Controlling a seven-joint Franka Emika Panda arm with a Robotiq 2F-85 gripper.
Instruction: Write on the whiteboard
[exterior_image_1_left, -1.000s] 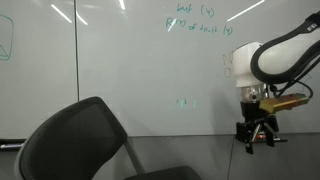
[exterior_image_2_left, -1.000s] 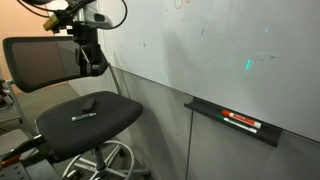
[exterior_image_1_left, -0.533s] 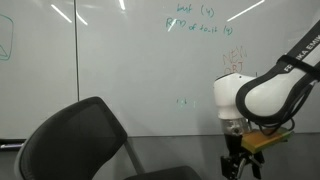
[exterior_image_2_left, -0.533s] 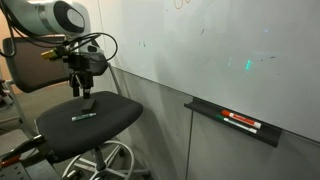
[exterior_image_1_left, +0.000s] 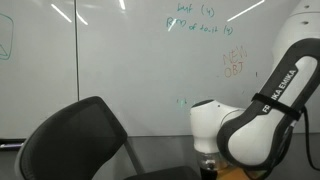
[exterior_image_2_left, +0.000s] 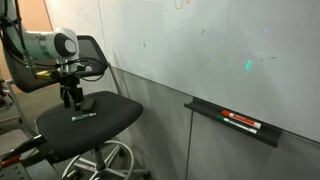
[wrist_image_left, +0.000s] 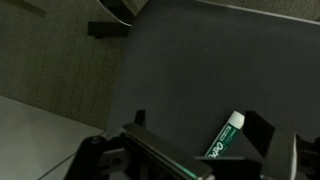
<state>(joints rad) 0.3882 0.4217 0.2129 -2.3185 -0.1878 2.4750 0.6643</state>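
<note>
Jaws wide; gripper (wrist_image_left: 197, 128) over office chair seat (wrist_image_left: 200, 60), green marker (wrist_image_left: 224, 136) lying between fingers. Whiteboard (exterior_image_2_left: 200, 45) at arm's 3 o'clock; its tray ledge (exterior_image_2_left: 203, 108) holds markers (exterior_image_2_left: 240, 122).

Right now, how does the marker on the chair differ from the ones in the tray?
The chair marker is green; the tray markers look to be one red, one green. The chair marker lies near the gripper; the tray markers lie far from it. All lie flat, none gripped.

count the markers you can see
3: a green marker on the chair seat, apparently two markers on the tray ledge; others may be hidden.
</note>
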